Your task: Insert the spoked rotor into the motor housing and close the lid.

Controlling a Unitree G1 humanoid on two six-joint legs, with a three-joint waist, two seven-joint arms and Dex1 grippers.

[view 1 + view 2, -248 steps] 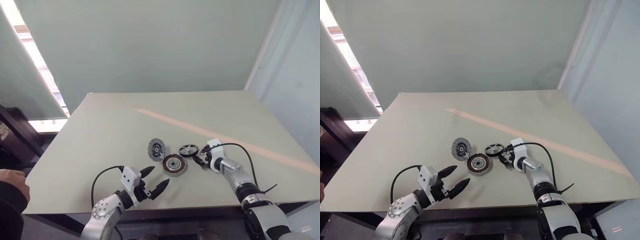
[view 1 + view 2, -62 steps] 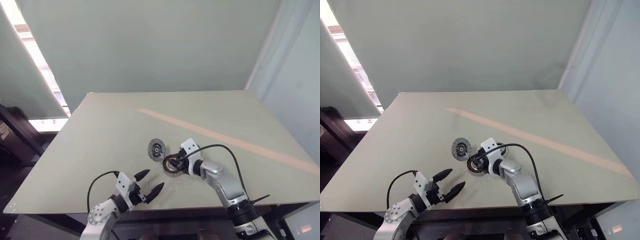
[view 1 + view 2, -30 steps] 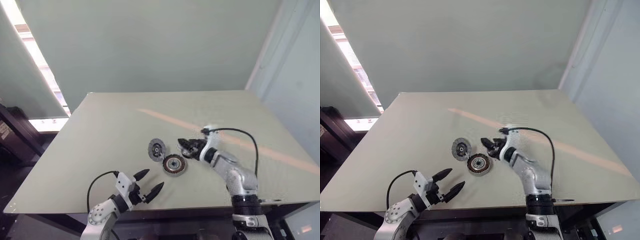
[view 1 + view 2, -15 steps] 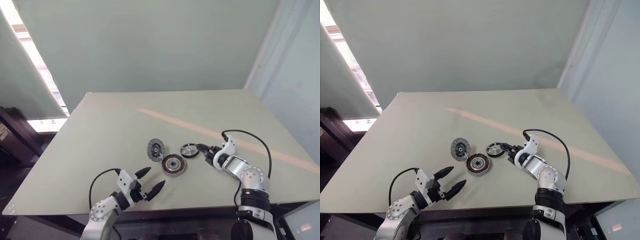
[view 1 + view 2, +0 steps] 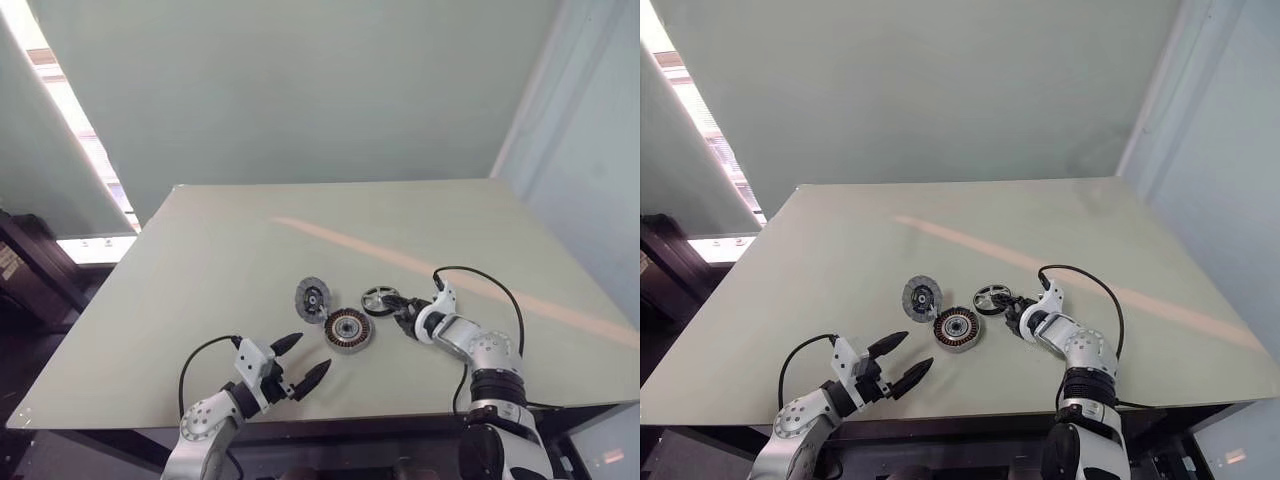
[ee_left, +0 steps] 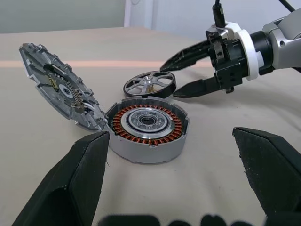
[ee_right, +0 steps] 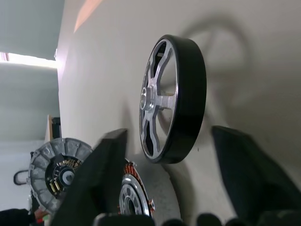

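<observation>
The motor housing [image 5: 349, 329] with copper windings lies flat near the table's front middle. The lid [image 6: 56, 87] leans tilted against its left side. Just behind the housing to the right, the spoked rotor [image 5: 379, 299] lies flat on the table. My right gripper [image 5: 398, 312] is low at the rotor's right edge, open, with one finger above the rim and one beside it; the rotor [image 7: 171, 99] fills the gap ahead of its fingers. My left gripper [image 5: 300, 360] stands open in front and to the left of the housing [image 6: 148, 127], holding nothing.
The parts sit on a pale green table [image 5: 250, 260]; its front edge runs close behind both grippers. A black cable [image 5: 480, 280] loops from the right wrist. A wall stands past the table's far edge.
A second ago my right gripper was a little farther right, with the rotor already on the table. Now the rotor still lies there and the gripper has moved left toward it, jaws open. The left gripper stayed put.
</observation>
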